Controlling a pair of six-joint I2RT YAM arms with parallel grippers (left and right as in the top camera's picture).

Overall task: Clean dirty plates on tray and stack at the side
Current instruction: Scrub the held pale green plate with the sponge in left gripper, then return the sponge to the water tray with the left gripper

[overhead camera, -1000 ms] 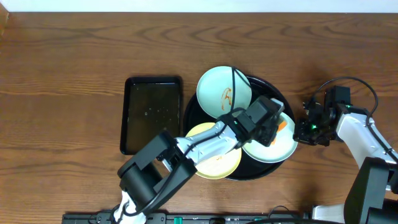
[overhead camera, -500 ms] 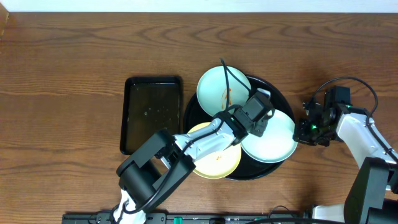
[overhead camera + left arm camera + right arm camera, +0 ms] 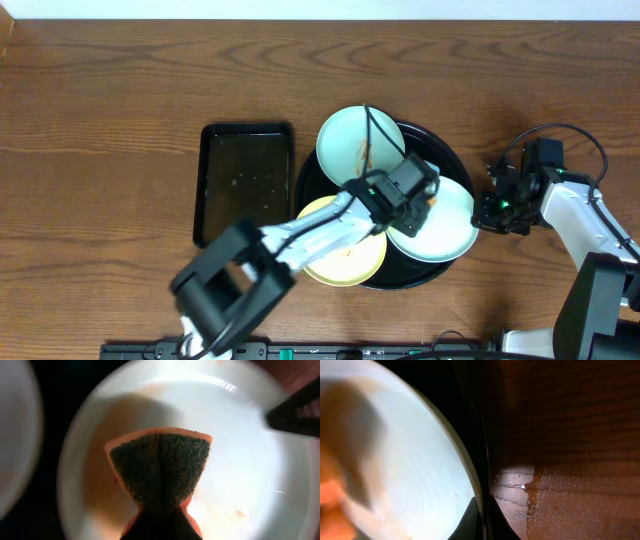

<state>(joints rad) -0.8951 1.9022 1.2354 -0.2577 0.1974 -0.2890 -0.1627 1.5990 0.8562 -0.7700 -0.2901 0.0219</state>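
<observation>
- Left gripper [image 3: 412,192], clamped on the orange sponge with dark-green scouring face [image 3: 160,467], has swept left, then back a little, across the right-hand pale mint plastic plate [image 3: 452,228] on the round glossy black tray [image 3: 440,148]. Judged mid-scrub; a thin orange film remains.
- Right gripper [image 3: 490,210] unmoved, jaws closed at the plate's rim; whether it pinches the rim is unclear.
- Arm hides the plate's left part.

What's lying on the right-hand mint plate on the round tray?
An orange sponge with a dark scouring face, gripped by the left end effector, is held over the mint plate. Faint orange smearing shows around it; the plate surface beneath the sponge is hidden.
</observation>
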